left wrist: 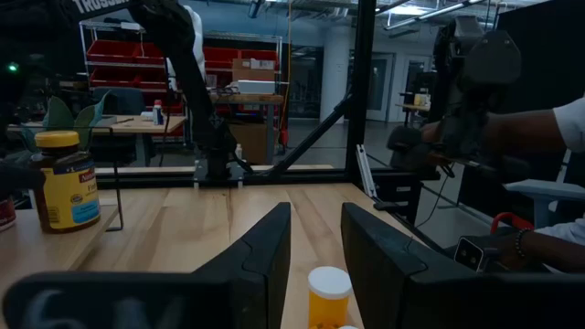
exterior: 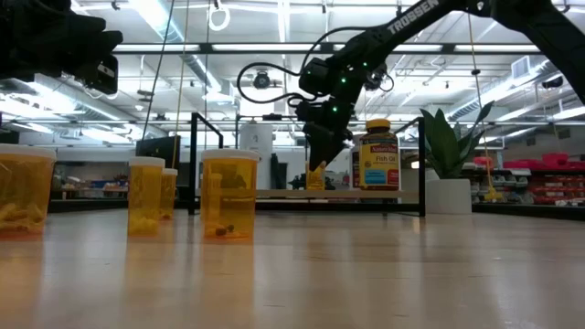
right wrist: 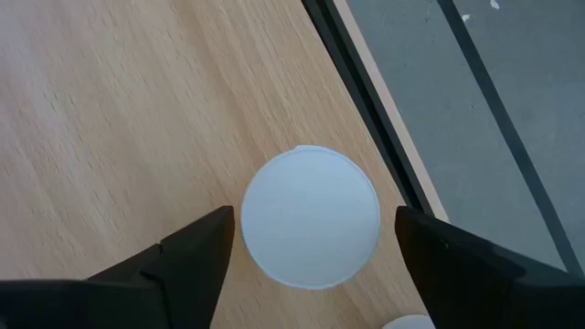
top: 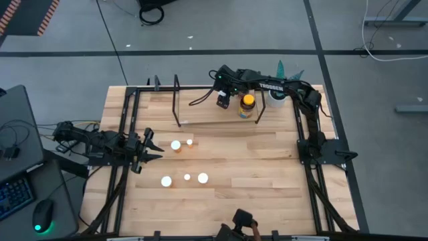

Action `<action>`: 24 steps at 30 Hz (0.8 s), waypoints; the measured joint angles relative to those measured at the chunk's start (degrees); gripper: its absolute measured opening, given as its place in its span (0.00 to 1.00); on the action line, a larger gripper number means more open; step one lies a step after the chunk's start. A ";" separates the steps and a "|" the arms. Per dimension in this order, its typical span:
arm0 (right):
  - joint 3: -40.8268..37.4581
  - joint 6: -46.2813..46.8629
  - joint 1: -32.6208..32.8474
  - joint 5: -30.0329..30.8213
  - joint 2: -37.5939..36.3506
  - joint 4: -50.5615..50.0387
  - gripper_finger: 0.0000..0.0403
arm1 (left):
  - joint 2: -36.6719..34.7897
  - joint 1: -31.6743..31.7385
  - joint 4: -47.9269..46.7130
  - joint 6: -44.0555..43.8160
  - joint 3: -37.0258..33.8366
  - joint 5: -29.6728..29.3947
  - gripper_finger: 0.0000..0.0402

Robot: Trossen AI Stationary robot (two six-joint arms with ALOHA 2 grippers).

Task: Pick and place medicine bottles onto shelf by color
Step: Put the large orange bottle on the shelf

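Note:
My right gripper (top: 224,102) reaches over the shelf (top: 200,115) at the table's far edge, pointing down. It is open, with one finger on either side of a small orange bottle's white cap (right wrist: 311,228) and a thin gap on each side. That bottle (exterior: 316,177) stands on the shelf board. The dark amber bottle with the yellow lid (top: 247,105) stands upright on the board beside it. My left gripper (top: 155,148) is open and empty at the table's left. Just ahead of it an orange bottle (left wrist: 328,294) stands on the table. Several more orange bottles (top: 187,178) stand mid-table.
A white pot with a green plant (top: 277,98) stands right of the shelf. The shelf's black wire end loops (top: 177,100) rise at its ends. A person's arm (left wrist: 548,128) shows beyond the table in the left wrist view. Bare wood lies on the table's right half (top: 267,167).

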 joint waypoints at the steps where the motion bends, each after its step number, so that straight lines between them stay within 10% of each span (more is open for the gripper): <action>1: 0.06 -0.02 0.13 0.02 -0.04 -0.02 0.79 | 0.00 0.00 0.00 0.00 0.01 0.00 0.27; 24: 6.27 -1.55 -0.15 1.31 3.36 2.08 0.81 | 0.00 0.00 0.00 0.00 0.01 0.01 0.27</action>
